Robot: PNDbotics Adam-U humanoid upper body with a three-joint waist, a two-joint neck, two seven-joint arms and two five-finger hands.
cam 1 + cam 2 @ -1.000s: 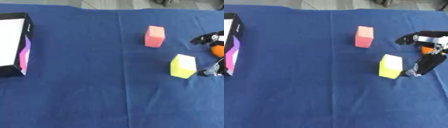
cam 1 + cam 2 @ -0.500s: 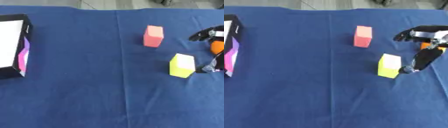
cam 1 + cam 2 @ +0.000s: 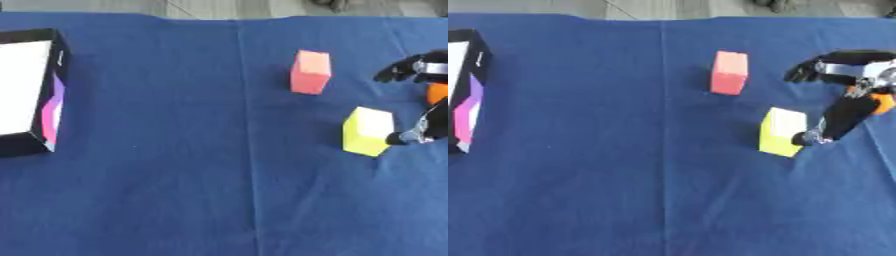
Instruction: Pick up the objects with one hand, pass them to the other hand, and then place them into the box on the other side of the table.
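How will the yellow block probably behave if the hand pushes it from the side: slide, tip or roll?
The yellow block has flat faces and sharp edges, so it should not roll. It stands about as tall as wide on the blue cloth, so a high push may tip it; a low push would more likely slide it. The right hand has a finger at its right edge.

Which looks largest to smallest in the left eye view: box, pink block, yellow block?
1. Box, clearly largest.
2. Yellow block.
3. Pink block, smallest.
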